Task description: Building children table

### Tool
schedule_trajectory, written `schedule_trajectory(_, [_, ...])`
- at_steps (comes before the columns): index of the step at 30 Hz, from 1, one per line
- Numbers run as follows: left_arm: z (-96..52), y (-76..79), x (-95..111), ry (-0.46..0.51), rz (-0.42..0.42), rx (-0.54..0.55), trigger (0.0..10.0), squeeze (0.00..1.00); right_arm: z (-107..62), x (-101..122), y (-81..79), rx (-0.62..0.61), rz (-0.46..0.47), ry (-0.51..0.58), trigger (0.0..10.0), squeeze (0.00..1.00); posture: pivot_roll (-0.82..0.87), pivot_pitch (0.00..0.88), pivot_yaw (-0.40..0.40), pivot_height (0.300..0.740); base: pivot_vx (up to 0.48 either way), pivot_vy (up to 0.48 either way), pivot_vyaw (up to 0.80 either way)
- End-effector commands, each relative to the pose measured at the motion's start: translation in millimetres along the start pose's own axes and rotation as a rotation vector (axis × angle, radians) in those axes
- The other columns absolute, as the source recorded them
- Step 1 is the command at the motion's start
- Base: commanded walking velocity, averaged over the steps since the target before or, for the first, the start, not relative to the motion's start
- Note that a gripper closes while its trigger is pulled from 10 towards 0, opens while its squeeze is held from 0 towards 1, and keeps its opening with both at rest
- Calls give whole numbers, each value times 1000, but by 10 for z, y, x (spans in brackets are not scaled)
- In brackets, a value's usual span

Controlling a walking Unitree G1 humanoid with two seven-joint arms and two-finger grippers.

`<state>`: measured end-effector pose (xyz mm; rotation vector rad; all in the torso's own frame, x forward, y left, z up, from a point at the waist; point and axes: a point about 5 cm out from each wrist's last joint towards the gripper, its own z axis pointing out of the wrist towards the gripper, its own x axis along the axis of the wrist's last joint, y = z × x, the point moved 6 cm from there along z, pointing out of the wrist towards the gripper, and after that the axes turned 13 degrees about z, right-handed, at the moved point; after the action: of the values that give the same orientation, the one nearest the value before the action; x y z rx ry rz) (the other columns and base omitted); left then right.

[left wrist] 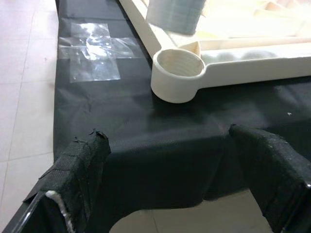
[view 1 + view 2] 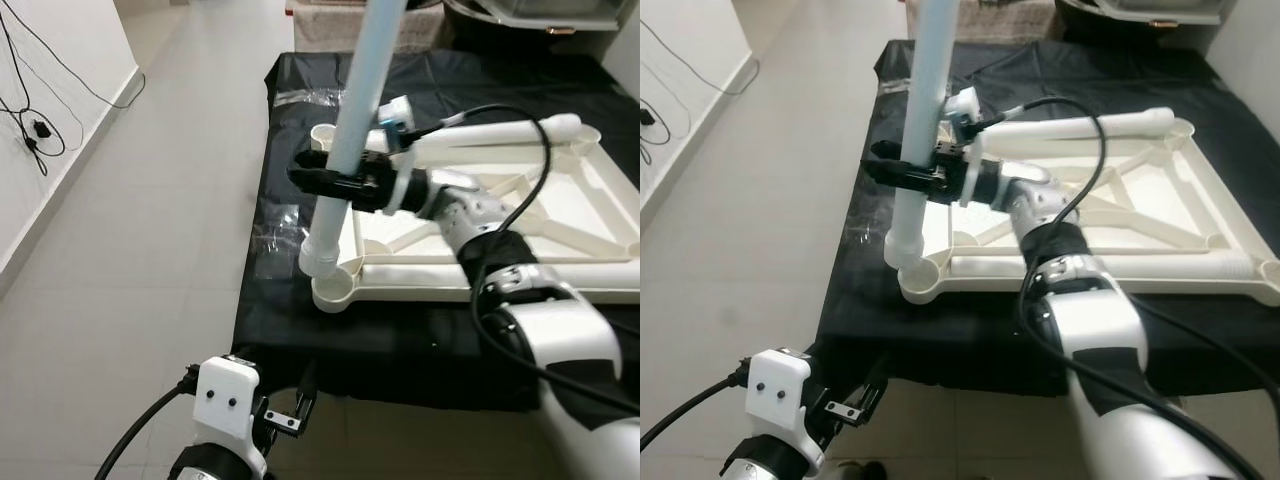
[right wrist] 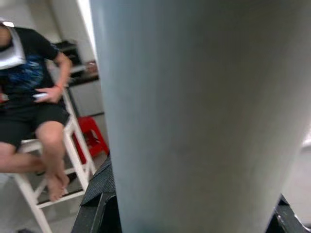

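Grey floor tiles (image 2: 150, 250) fill the left of the head views, beside a low platform under black cloth (image 2: 290, 300). On it the white children's tabletop (image 2: 560, 235) lies upside down at centre right. The right gripper (image 2: 325, 180) is clamped on a pale blue table leg (image 2: 350, 130), held nearly upright above the near corner socket (image 1: 177, 73). At bottom left the left gripper (image 1: 170, 179) hangs with fingers apart. A seated person (image 3: 29, 92) appears, probably on a stool. No readable writing
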<state>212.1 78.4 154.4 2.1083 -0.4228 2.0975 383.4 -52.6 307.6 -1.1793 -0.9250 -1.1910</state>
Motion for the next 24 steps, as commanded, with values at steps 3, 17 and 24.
schedule_trajectory(3, [-38,66,-20,-21,-9,-25,10000,0,-6,56,-89,81,-16,4,10000,0,57,242,-14,740,0,0,0])
schedule_trajectory(17, [-85,69,-30,-32,2,-33,10000,0,46,-294,-168,154,-48,-134,10000,0,78,229,-7,740,0,0,0])
schedule_trajectory(24, [-109,84,-21,-36,0,-32,10000,0,85,-355,-184,166,-79,-186,10000,0,79,236,-9,740,0,0,0])
